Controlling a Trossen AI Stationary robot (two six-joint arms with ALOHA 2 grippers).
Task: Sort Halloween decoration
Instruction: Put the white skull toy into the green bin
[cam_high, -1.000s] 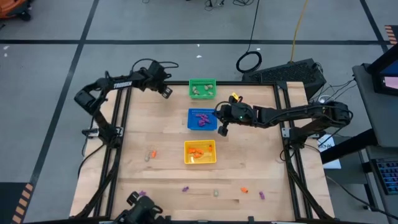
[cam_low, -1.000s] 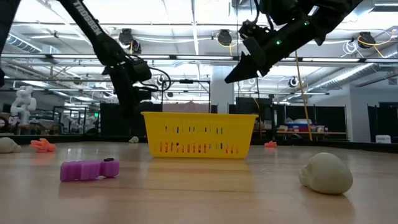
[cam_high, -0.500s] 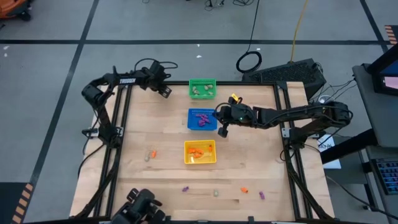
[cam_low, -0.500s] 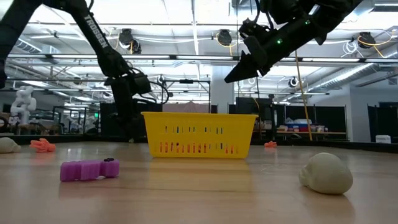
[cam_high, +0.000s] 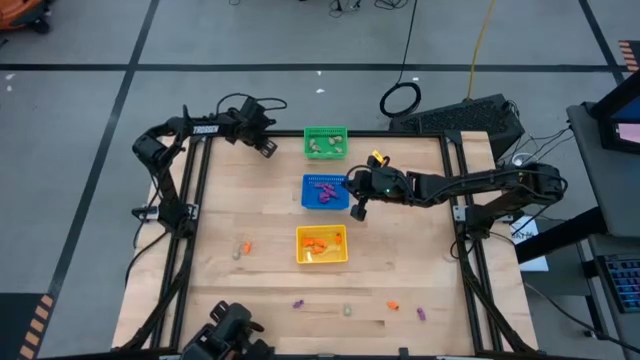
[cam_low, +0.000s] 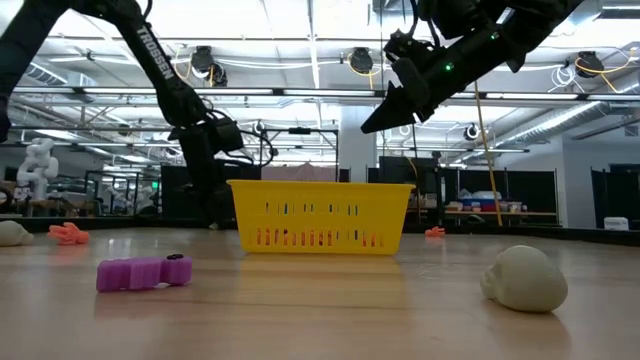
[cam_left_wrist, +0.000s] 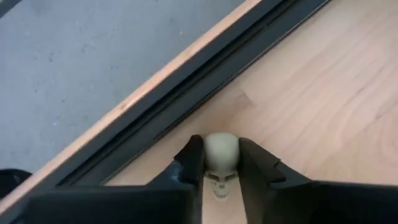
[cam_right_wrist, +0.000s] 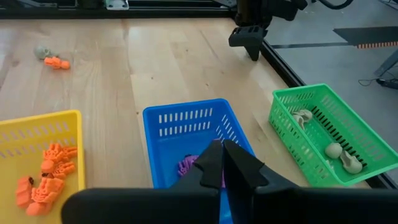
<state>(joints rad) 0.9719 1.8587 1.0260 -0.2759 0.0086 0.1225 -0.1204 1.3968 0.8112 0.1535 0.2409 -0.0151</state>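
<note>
A pale beige skull trinket (cam_left_wrist: 221, 152) lies on the wood at the table's far left corner, close to the black edge rail. My left gripper (cam_high: 268, 150) stands over it, pointing steeply down and closing on it. My right gripper (cam_high: 358, 210) hangs shut and empty above the near right corner of the blue basket (cam_high: 325, 191). That basket holds purple trinkets (cam_right_wrist: 186, 167). The green basket (cam_high: 325, 143) holds pale ones and the yellow basket (cam_high: 321, 245) holds orange ones. My left gripper has the skull between its two fingers, one finger (cam_left_wrist: 191, 163) on each side (cam_left_wrist: 210, 154) of it. The fingers come from above, slanting down toward the table's far left edge. The skull sits low by the wood; whether it is lifted I cannot tell.
Loose trinkets lie on the table: an orange and a pale one (cam_high: 242, 249) at the left, and along the near edge a purple one (cam_high: 297, 303), a pale one (cam_high: 347, 311), an orange one (cam_high: 393, 305) and another purple one (cam_high: 420, 314). A black rail (cam_left_wrist: 186, 93) runs beside the skull.
My left gripper has sunk toward the table at its far left corner and now stands low by the wood. My right gripper has kept still over the blue basket.
</note>
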